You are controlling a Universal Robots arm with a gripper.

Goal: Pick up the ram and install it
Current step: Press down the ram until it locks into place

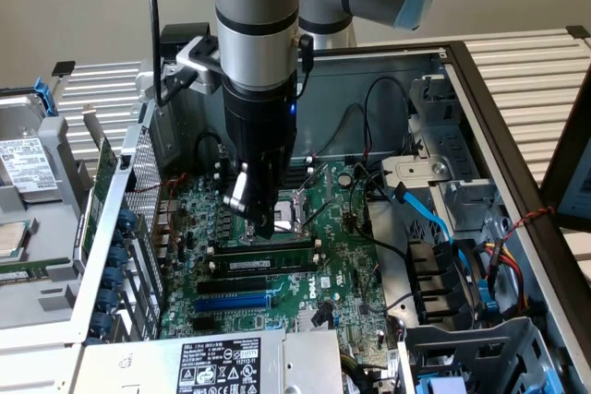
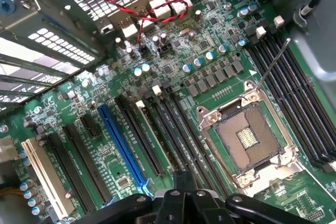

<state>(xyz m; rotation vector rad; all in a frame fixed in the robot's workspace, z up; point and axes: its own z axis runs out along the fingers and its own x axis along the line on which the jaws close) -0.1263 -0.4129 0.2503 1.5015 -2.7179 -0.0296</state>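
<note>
The ram [image 1: 268, 250], a long thin green stick, lies along a black memory slot between white end clips on the motherboard [image 1: 342, 265]. In the wrist view I take the pale thin edge in one black slot to be the ram [image 2: 151, 137]. My gripper [image 1: 267, 225] points straight down with its fingers shut together. Its tip is still well above the ram, and does not touch it. The dark fingers [image 2: 184, 182] hang over the row of memory slots. Nothing shows between them.
The open CPU socket [image 1: 294, 209] [image 2: 247, 140] sits just behind the slots. The blue expansion slot [image 1: 235, 302] [image 2: 121, 145] lies in front of them. Blue cables [image 1: 429, 214] and drive cages crowd the exterior view's right. A power supply [image 1: 222, 362] stands in front, and the perforated case wall [image 1: 138, 182] stands at that view's left.
</note>
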